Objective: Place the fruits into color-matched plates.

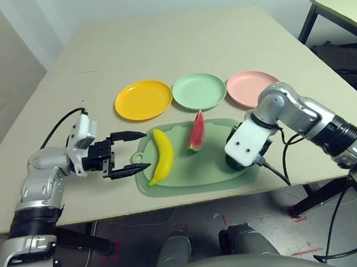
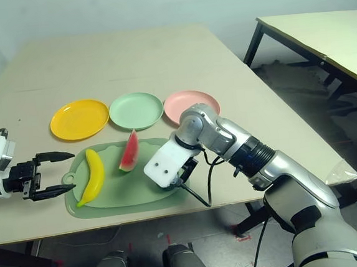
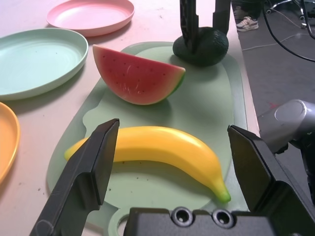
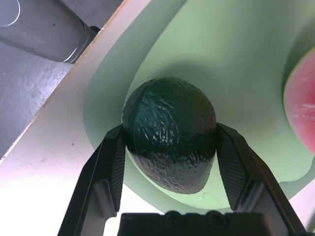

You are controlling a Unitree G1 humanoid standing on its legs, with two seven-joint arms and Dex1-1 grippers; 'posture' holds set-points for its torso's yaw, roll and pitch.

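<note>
Dark green avocado (image 4: 170, 135) on the mat (image 1: 232, 177) seems pinched by the right tool (image 4: 170, 147); left tool (image 1: 132, 152) gapes wide.

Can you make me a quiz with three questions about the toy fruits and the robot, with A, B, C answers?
1. Where does the banana lie?
A. on the yellow plate
B. on the green mat
C. on the bare table

2. How many round plates stand in the row behind the mat?
A. two
B. three
C. four

3. What is the right gripper doing?
A. closing on the avocado
B. holding the watermelon
C. hanging wide open over a plate

Answers:
1 B: the banana rests on the mat, beside the watermelon wedge.
2 B: yellow plate, green plate, pink plate.
3 A: its two fingers press the avocado's sides.
</note>
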